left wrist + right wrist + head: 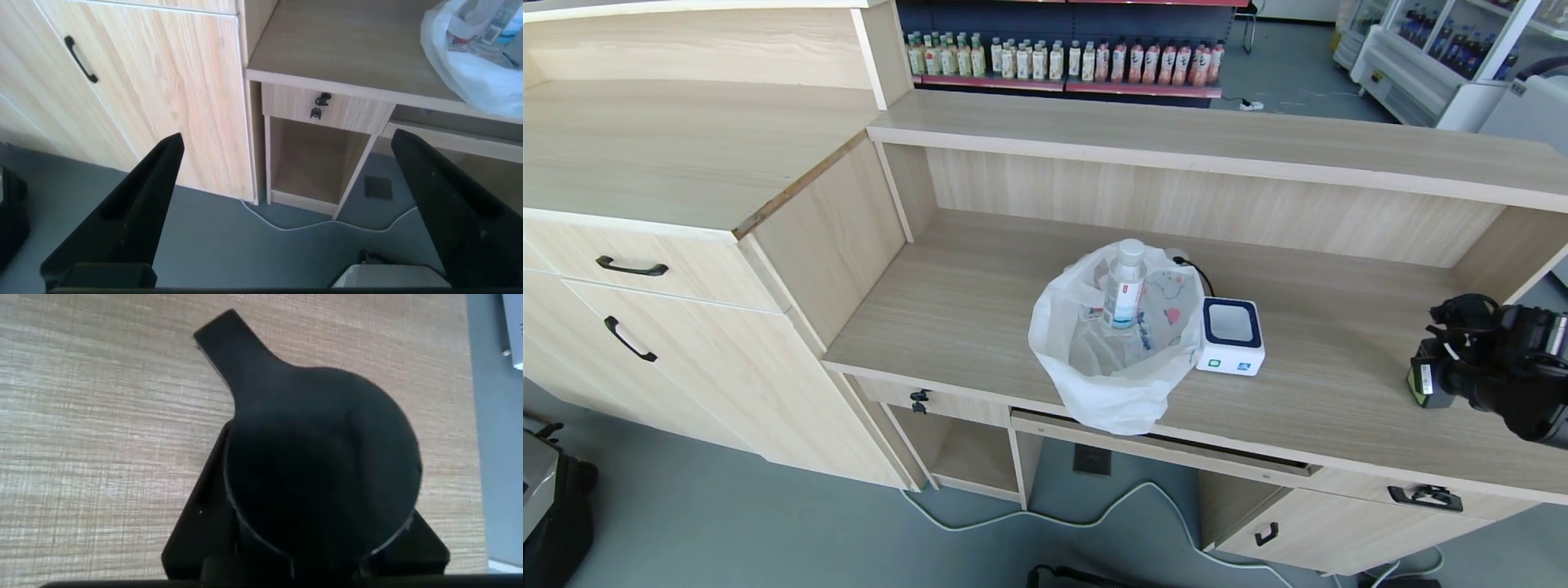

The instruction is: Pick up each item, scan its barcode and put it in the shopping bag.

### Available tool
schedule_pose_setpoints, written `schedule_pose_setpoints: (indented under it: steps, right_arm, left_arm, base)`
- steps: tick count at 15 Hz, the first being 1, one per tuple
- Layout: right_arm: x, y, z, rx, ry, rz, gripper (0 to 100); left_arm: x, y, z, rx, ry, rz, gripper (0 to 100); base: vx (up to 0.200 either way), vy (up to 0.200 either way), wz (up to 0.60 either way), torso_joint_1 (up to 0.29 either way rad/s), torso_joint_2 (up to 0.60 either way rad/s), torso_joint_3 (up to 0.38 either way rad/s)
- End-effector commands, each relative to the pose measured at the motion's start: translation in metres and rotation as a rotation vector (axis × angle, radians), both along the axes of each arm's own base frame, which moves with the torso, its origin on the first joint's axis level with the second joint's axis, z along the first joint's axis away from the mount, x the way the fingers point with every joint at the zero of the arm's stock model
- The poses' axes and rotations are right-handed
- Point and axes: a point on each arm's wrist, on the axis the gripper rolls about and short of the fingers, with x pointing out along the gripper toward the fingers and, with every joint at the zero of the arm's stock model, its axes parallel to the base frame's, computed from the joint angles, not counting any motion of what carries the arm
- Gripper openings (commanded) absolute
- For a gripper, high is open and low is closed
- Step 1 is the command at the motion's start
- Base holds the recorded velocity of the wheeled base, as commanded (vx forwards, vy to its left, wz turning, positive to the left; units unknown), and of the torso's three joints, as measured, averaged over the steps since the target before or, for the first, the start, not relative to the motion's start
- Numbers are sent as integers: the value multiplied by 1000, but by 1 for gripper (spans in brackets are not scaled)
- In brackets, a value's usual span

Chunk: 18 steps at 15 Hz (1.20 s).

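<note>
A white shopping bag (1098, 392) stands open in the middle of the wooden counter (1339, 384), with a clear water bottle (1125, 286) upright inside it. A white scanner (1231, 335) with a dark screen sits against the bag's right side. My right gripper (1427, 377) hangs over the counter's right end, shut on a dark round item (319, 457) that has a green side and a white label (1419, 382). My left gripper (286, 204) is raised above the counter's left front, open and empty. The bag (466, 57) shows at that view's corner.
A taller cabinet (686, 163) with drawers adjoins the counter on the left. A raised ledge (1217, 139) runs along the counter's back. A cable (1094, 514) trails on the floor under the counter. Bare counter lies between the scanner and my right gripper.
</note>
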Motion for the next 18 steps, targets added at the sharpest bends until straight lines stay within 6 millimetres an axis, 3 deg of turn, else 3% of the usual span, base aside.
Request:
schedule_pose_setpoints:
  steps: [1,4,6,7,8,9,10,11,14,16,18]
  right_arm:
    - [6,3,-2,-5,-2,15,0]
    - [3,5,19,-83,-26,34,0]
    - [-32,14,98,-275,-133,45,0]
    - [-68,23,136,-399,-173,40,0]
    - [-94,31,152,-489,-179,38,0]
    - [-141,51,163,-618,-174,86,0]
    - [-167,69,160,-679,-198,190,0]
    - [-180,89,158,-725,-235,346,0]
    - [-187,141,170,-1146,-351,726,0]
    - [-191,168,184,-1547,-497,789,0]
    - [-196,200,189,-1802,-709,843,0]
  left_arm:
    - [0,0,0,0,-1,4,100]
    - [0,0,0,0,-1,1,100]
    - [0,0,0,0,-1,1,100]
    - [0,0,0,0,-1,1,100]
    - [0,0,0,0,-1,1,100]
    - [0,0,0,0,-1,1,100]
    - [0,0,0,0,-1,1,100]
    - [0,0,0,0,-1,1,100]
    - [0,0,0,0,-1,1,100]
    - [0,0,0,0,-1,1,100]
    - [0,0,0,0,-1,1,100]
  base:
    - [0,0,0,0,0,0]
    - [0,0,0,0,0,0]
    - [0,0,0,0,0,0]
    - [0,0,0,0,0,0]
    - [0,0,0,0,0,0]
    - [0,0,0,0,0,0]
    - [0,0,0,0,0,0]
    - [0,0,0,0,0,0]
    - [0,0,0,0,0,0]
    - [0,0,0,0,0,0]
    - [0,0,0,0,0,0]
